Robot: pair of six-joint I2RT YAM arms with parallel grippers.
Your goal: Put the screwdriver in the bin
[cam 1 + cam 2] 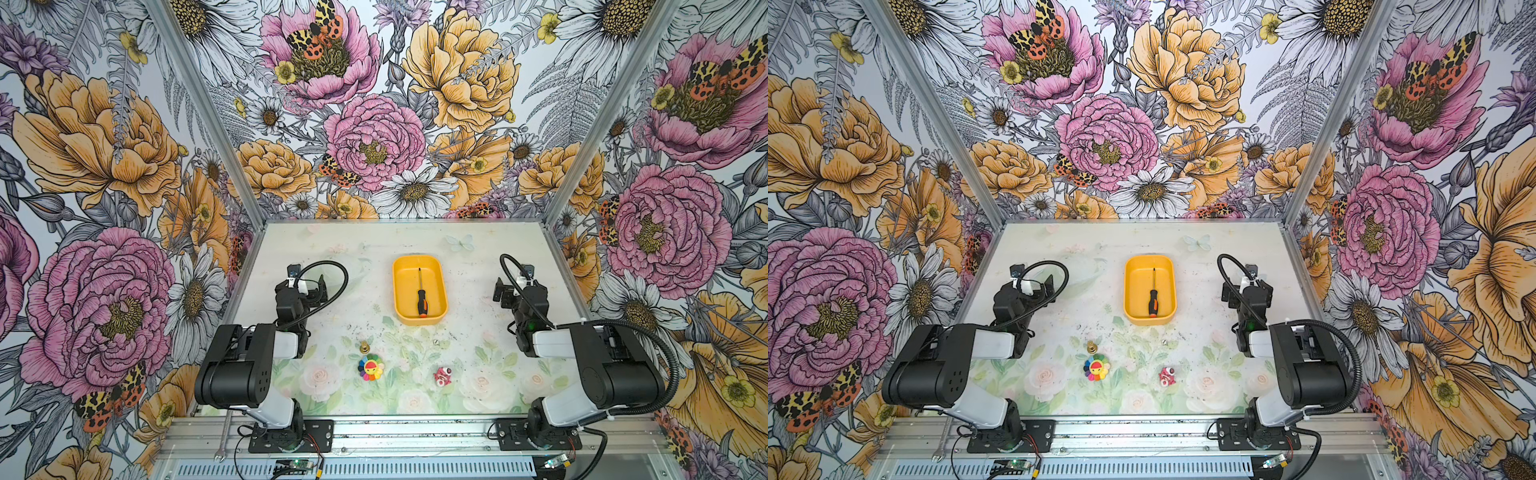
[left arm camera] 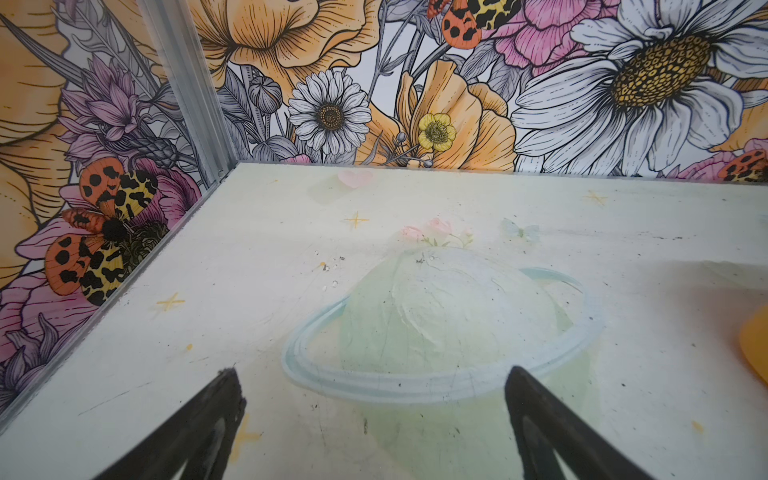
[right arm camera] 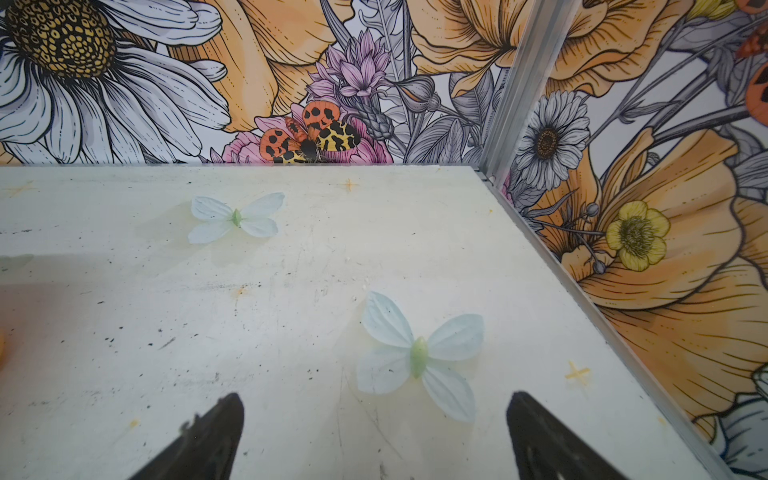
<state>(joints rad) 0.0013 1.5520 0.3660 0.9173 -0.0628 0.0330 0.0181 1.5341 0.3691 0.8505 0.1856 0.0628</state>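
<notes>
In both top views the screwdriver [image 1: 421, 296] [image 1: 1153, 297], with a black-and-orange handle and a thin dark shaft, lies lengthwise inside the yellow-orange bin [image 1: 404, 286] [image 1: 1134, 291] at mid-table. Its handle points toward the front. My left gripper [image 1: 311, 286] [image 2: 372, 374] hovers left of the bin, jaws open and empty over a printed ringed planet. The bin's edge [image 2: 754, 345] shows at the side of the left wrist view. My right gripper [image 1: 519, 284] [image 3: 374, 399] stands right of the bin, open and empty, over bare table near a printed butterfly.
A rainbow flower toy [image 1: 370, 366], a small brass piece [image 1: 365, 347], a tiny die [image 1: 436, 342] and a pink toy [image 1: 441, 376] sit toward the front. A silver wrench [image 1: 222, 436] lies on the front rail. Flowered walls close three sides.
</notes>
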